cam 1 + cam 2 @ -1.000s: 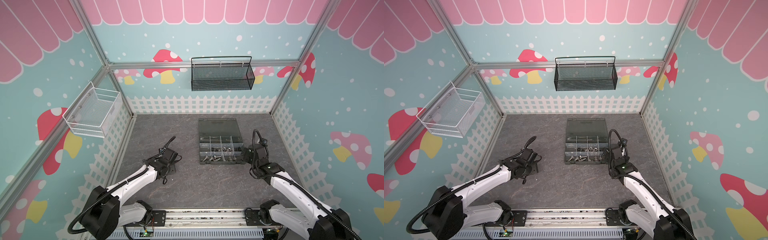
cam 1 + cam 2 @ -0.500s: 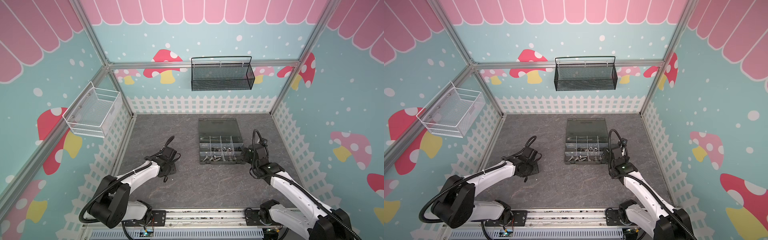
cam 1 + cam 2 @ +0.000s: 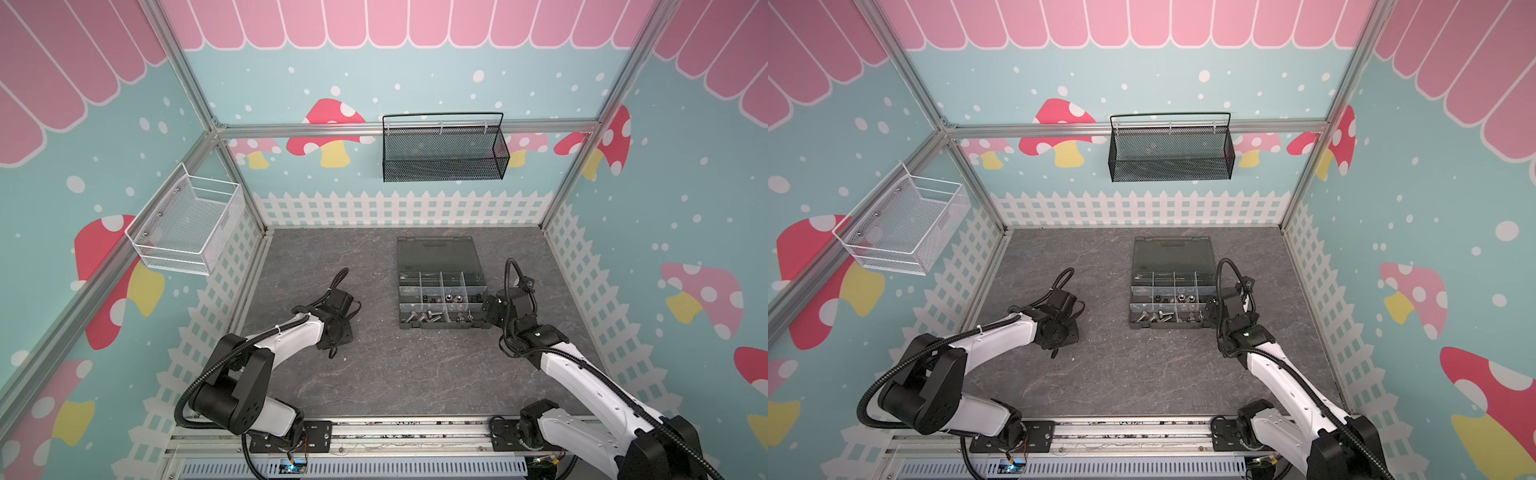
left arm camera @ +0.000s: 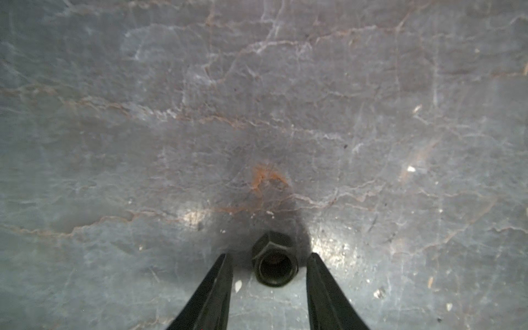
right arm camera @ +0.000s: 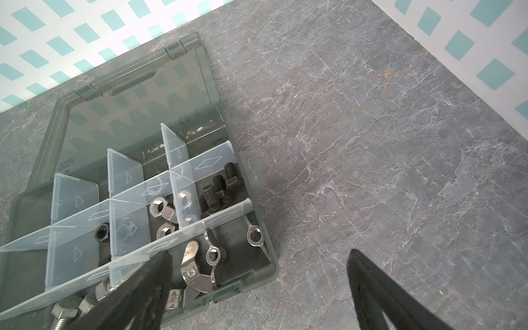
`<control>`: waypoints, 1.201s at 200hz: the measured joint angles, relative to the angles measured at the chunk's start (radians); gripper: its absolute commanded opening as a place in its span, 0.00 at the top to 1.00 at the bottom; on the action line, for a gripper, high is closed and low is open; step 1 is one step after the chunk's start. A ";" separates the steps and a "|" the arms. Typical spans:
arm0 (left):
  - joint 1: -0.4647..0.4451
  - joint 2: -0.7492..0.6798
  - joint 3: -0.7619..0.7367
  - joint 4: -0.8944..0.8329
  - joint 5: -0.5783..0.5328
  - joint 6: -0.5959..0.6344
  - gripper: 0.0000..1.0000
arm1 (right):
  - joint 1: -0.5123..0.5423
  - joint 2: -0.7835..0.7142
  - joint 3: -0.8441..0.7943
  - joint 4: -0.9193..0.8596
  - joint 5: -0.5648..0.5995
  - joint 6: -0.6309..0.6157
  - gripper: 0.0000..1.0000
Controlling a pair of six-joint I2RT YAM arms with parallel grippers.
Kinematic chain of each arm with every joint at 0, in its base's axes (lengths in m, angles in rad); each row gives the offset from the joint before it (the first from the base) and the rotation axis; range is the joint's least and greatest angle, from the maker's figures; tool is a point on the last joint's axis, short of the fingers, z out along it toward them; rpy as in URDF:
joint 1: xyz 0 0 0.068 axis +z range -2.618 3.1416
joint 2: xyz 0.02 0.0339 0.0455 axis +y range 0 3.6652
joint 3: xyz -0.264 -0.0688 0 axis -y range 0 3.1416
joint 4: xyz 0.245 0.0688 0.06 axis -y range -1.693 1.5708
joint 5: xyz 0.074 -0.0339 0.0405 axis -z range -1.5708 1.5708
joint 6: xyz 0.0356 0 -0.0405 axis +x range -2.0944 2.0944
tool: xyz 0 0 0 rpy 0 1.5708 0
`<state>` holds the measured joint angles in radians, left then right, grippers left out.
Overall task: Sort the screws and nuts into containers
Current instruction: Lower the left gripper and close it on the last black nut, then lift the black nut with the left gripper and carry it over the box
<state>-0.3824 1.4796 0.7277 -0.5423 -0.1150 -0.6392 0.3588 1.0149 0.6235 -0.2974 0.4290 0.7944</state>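
A: Left gripper (image 4: 267, 255)?
B: Jaws partly apart, astride a black nut (image 4: 275, 264) on the table (image 4: 257, 85), well left of the organizer box (image 3: 436, 253); a gap each side, nothing gripped.
A: Right gripper (image 5: 260, 253)?
B: Spread wide, empty, at the box's right edge.

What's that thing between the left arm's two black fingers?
A small black nut lies on the grey table, between the left end effector's fingers, with a gap on each side. The left wrist view shows it.

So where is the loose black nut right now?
Left wrist view: the nut lies on the table between the fingertips of the left pincer, touching neither. In a top view that pincer hides it, left of the box.
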 measured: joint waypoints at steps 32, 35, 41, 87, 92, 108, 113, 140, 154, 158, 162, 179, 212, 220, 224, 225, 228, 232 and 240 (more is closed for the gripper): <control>0.003 0.011 0.011 0.002 0.000 0.000 0.64 | 0.000 0.003 0.000 0.000 0.000 0.000 0.03; 0.003 0.012 0.011 0.002 0.001 0.000 0.64 | 0.000 0.003 0.000 0.000 0.000 0.000 0.03; 0.003 0.012 0.011 0.002 0.001 0.000 0.64 | 0.000 0.004 0.000 0.000 0.000 0.000 0.03; 0.003 0.012 0.011 0.003 0.007 0.000 0.78 | 0.000 0.004 0.000 0.000 0.001 0.000 0.03; 0.003 0.012 0.011 0.003 0.007 -0.001 0.79 | 0.000 0.004 0.000 0.000 0.001 0.000 0.03; 0.003 0.011 0.011 0.003 0.007 -0.001 0.79 | 0.000 0.004 0.000 0.000 0.000 0.000 0.03; 0.003 0.011 0.011 0.003 0.007 0.000 0.79 | 0.000 0.004 0.000 0.000 0.000 0.000 0.03; 0.003 0.009 0.011 0.003 0.005 0.002 0.79 | 0.000 0.004 0.000 0.000 0.001 0.000 0.03; 0.003 0.007 0.013 0.001 0.005 0.008 0.79 | 0.000 0.004 0.000 0.000 0.001 0.000 0.03; 0.003 0.006 0.014 0.001 0.005 0.010 0.79 | 0.000 0.004 0.000 0.000 0.001 0.000 0.03; 0.003 0.005 0.015 0.000 0.006 0.011 0.79 | 0.000 0.004 0.000 0.000 0.001 0.000 0.03; -0.002 -0.006 0.032 -0.005 0.006 0.016 0.79 | 0.000 0.004 0.000 0.000 0.001 0.000 0.03; -0.063 -0.040 0.112 -0.006 -0.008 0.019 0.79 | 0.000 0.004 0.000 0.000 0.001 0.003 0.03; -0.093 -0.042 0.142 -0.006 -0.016 0.019 0.79 | 0.000 0.004 0.000 0.001 0.001 0.004 0.03; -0.104 -0.042 0.154 -0.005 -0.017 0.019 0.79 | 0.000 0.004 0.000 0.001 0.001 0.004 0.03; -0.110 -0.042 0.160 -0.005 -0.017 0.019 0.79 | 0.000 0.004 0.000 0.001 0.001 0.004 0.03; -0.120 -0.041 0.170 -0.005 -0.021 0.019 0.79 | 0.000 0.004 0.000 0.001 0.001 0.005 0.03; -0.137 -0.039 0.187 -0.003 -0.024 0.019 0.79 | 0.000 0.004 0.000 0.001 0.002 0.005 0.03; -0.167 -0.034 0.220 0.001 -0.030 0.019 0.79 | 0.000 0.004 0.000 0.001 0.002 0.007 0.03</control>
<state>-0.5491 1.4460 0.9478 -0.5415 -0.1448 -0.6205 0.3588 1.0187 0.6235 -0.2962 0.4309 0.8013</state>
